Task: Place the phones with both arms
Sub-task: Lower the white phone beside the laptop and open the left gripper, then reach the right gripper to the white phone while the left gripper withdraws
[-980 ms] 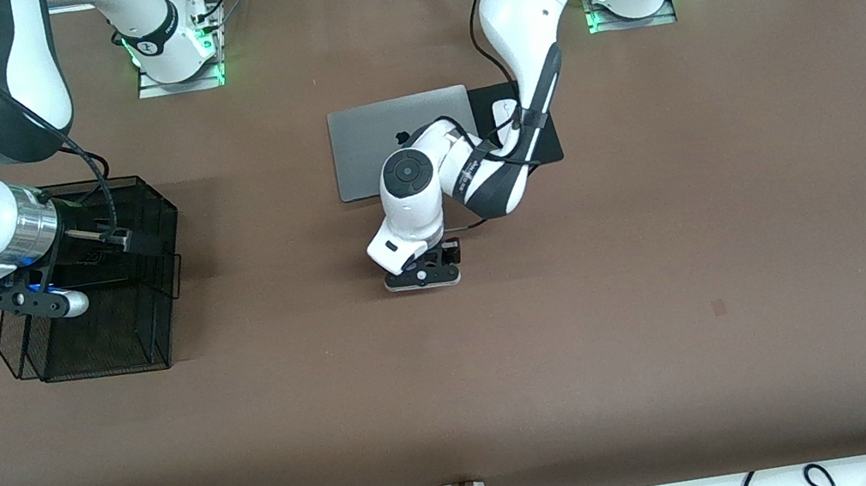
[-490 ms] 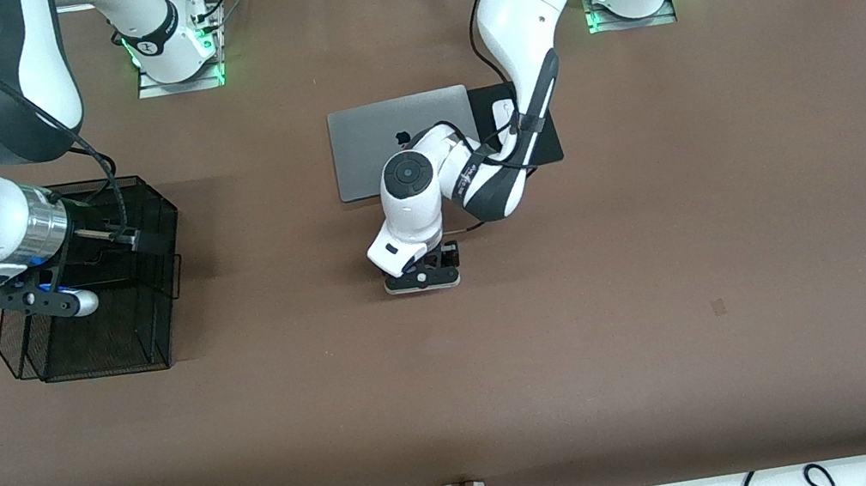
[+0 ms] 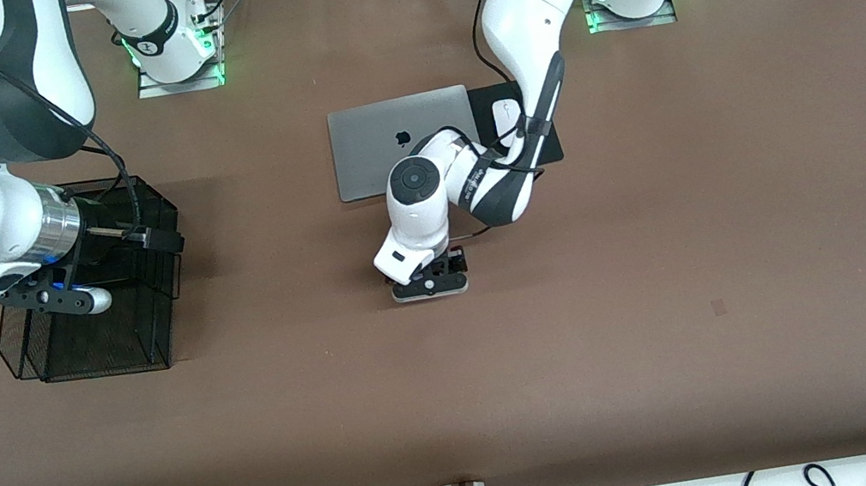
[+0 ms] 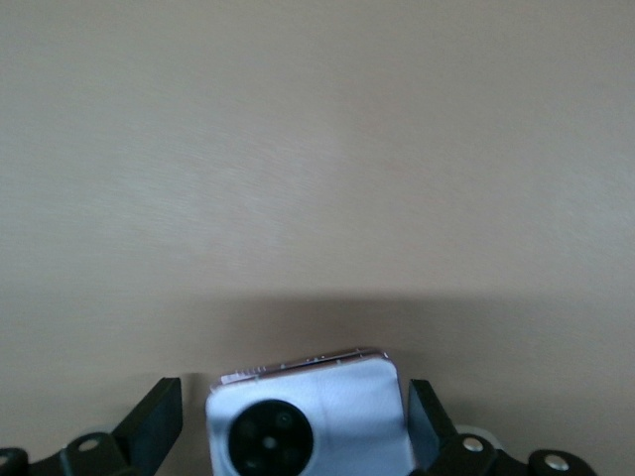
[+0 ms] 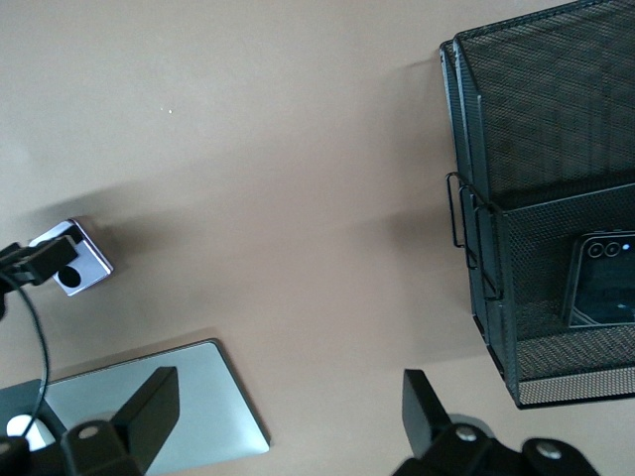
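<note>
1. The left gripper stands released, fingers parted around the small lavender-white phone with black circles, which apparently lies on the brown table nearer the camera than the silver laptop.
2. The right gripper hangs unclenched over the black wire-mesh basket, which holds a black phone.

Phone in mesh basket

Two phones in view: one lavender-white phone low in the left wrist frame, one black phone at the right wrist frame's right edge. One mesh basket, one laptop, one mouse. Two arms.
</note>
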You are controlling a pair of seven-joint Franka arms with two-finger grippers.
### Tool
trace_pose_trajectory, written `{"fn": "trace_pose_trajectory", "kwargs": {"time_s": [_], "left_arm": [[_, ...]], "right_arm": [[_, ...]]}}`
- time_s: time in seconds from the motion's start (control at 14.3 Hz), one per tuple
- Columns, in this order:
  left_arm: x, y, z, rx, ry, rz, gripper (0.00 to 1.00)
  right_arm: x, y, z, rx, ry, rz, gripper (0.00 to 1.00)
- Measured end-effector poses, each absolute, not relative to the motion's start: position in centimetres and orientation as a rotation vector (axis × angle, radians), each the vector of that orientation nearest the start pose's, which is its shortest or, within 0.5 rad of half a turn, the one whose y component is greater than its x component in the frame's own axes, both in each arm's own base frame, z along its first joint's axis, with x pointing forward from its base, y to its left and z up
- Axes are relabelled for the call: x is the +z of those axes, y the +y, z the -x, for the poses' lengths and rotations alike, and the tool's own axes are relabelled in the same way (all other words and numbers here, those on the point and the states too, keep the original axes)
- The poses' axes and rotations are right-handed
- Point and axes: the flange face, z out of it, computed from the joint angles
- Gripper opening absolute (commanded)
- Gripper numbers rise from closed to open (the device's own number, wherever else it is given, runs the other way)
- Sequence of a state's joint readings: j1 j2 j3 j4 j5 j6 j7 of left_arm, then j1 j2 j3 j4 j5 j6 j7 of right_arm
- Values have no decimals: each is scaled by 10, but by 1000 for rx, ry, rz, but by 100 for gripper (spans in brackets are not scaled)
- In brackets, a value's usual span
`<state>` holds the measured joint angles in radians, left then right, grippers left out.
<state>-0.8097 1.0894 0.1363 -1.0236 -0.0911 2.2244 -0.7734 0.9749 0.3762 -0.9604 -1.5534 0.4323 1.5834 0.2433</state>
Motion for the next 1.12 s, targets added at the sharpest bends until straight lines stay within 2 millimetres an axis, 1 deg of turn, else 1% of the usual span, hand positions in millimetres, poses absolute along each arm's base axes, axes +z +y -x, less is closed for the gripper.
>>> {"fn": "trace_pose_trajectory", "kwargs": {"time_s": [0.14,0.21,0.28,0.42,0.49,0.63,0.77,0.84,0.91,0.98,1.12], "left_arm": [[221,-512,-605,-178,-144,3180,100],[238,-503,-610,-158,-142,3171,100],[253,-495,-614,-129,-120,3159,100],[280,-474,-626,-105,-82,3149,100],[291,-462,-633,-90,-79,3143,100],[305,-430,-643,-3,-59,3106,100],[320,-386,-657,106,2,3066,100],[335,-350,-670,155,33,3056,100],[344,-328,-676,178,63,3047,100],[354,-301,-683,197,102,3030,100],[373,-246,-696,216,155,3019,100]], "right_arm": [[489,146,-605,287,451,2996,99],[488,163,-607,266,470,2996,99],[486,184,-608,245,484,2999,100],[475,236,-609,206,456,3021,100],[465,261,-610,184,416,3038,100],[440,303,-611,134,320,3064,100],[410,334,-609,108,175,3084,100],[385,361,-604,85,59,3085,100],[370,376,-601,67,-6,3082,100],[354,391,-599,34,-107,3075,100],[317,412,-597,-32,-303,3063,100]]}}
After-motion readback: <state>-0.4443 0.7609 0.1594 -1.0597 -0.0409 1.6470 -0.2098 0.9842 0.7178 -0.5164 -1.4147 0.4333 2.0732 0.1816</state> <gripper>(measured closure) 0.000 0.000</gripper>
